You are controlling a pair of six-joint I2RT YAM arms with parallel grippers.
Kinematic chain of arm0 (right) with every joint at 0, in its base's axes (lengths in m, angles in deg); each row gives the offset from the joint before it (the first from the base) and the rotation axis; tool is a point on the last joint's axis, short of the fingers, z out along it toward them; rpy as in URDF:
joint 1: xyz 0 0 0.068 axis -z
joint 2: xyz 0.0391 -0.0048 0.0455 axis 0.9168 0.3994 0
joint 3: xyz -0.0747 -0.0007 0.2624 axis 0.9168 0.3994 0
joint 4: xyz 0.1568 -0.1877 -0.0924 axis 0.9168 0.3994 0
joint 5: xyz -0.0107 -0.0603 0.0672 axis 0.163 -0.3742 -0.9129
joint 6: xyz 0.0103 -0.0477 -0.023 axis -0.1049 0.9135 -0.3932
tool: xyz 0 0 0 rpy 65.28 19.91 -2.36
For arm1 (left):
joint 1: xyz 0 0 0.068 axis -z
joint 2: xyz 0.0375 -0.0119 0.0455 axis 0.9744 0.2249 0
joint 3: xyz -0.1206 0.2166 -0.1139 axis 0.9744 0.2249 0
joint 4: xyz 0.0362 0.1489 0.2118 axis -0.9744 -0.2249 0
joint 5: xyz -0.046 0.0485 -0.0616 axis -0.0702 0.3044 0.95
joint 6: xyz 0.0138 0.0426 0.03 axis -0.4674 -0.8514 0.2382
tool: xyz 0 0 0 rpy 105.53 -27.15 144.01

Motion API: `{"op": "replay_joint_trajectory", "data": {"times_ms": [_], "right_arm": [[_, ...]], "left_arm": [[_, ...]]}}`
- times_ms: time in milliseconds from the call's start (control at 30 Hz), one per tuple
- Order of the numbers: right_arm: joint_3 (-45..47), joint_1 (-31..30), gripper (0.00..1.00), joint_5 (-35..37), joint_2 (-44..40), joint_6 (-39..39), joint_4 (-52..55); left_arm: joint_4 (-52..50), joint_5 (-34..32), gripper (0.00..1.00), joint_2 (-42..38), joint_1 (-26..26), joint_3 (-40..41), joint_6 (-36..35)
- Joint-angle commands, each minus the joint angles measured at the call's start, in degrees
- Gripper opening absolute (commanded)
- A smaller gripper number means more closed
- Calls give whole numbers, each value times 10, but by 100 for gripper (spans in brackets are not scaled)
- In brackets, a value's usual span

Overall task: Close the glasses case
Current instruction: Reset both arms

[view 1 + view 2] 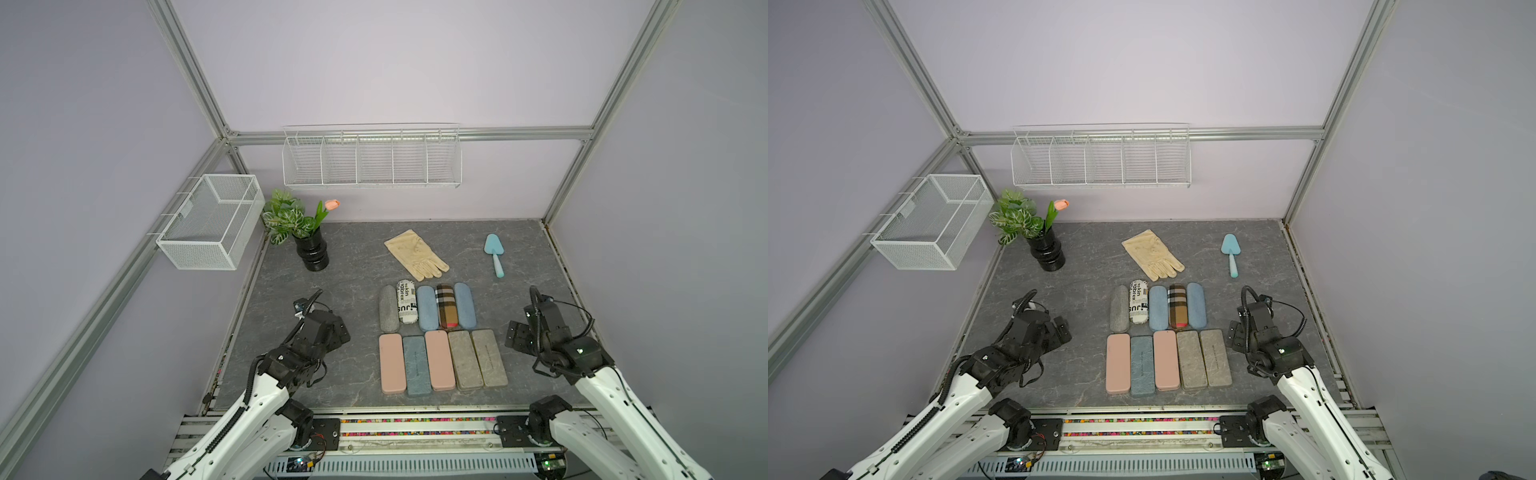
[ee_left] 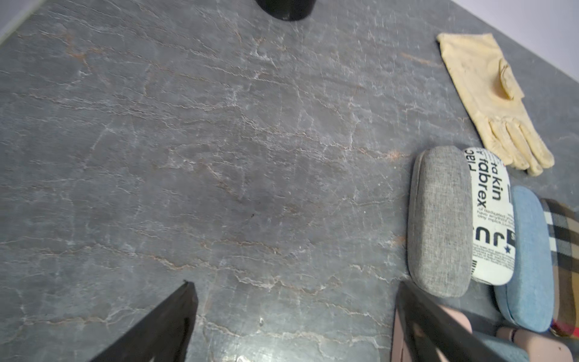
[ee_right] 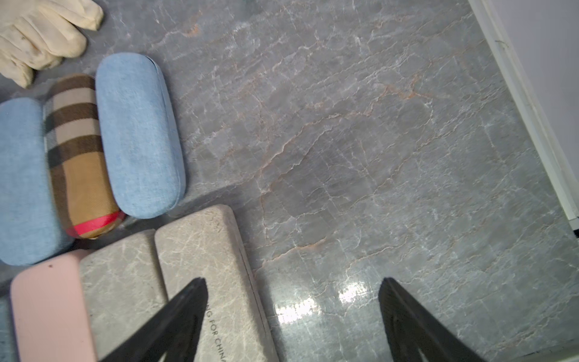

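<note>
Several glasses cases lie in two rows mid-table, and every lid I can see is down. The back row runs from a grey fabric case (image 1: 389, 308) (image 2: 440, 219) past a newsprint case (image 1: 407, 306) to a blue case (image 1: 465, 305) (image 3: 139, 134). The front row runs from a pink case (image 1: 392, 364) to a marbled grey case (image 1: 489, 358) (image 3: 213, 266). My left gripper (image 1: 343, 332) (image 2: 294, 283) hovers open left of the rows, over bare table. My right gripper (image 1: 515, 334) (image 3: 293, 279) hovers open right of them, one finger above the marbled grey case's edge.
A cream glove (image 1: 417, 254) and a blue trowel (image 1: 494, 252) lie behind the cases. A black vase with plants (image 1: 311, 247) stands at the back left. Wire baskets hang on the left frame (image 1: 210, 222) and the back wall (image 1: 372, 160).
</note>
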Motion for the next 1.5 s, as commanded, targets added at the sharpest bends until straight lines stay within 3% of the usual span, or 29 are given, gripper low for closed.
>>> {"op": "replay_joint_trajectory", "data": {"times_ms": [0,233,367,467,533,600,700,733,867,967,1067,1300,1467], "right_arm": [[18,-5,89,18,-45,-2,-47],[57,-4,89,28,-120,42,-108],[67,-4,89,13,-115,59,-144],[60,-5,89,12,-95,75,-159],[51,-4,89,22,-82,88,-161],[47,-4,89,28,-73,102,-171],[58,-5,89,29,-61,124,-213],[63,-4,89,33,-57,127,-226],[85,-4,89,53,-35,142,-287],[101,-3,89,69,-26,162,-323],[127,-3,89,90,-31,187,-369],[197,2,89,124,-60,276,-531],[220,10,89,139,-50,308,-578]], "left_arm": [[45,-74,100,-59,3,23,-10],[75,-171,100,-190,3,80,-95],[178,-207,100,-236,3,134,-135],[265,-246,100,-227,3,158,-165],[311,-270,99,-204,3,154,-221],[350,-308,99,-162,2,145,-290],[415,-386,99,-86,-8,139,-330],[435,-382,99,-62,-20,141,-341],[497,-252,99,31,-114,146,-325],[594,-229,99,96,-142,167,-343],[654,-162,99,154,-186,169,-342],[753,-112,99,291,-201,126,-410],[798,-69,100,348,-204,106,-433]]}}
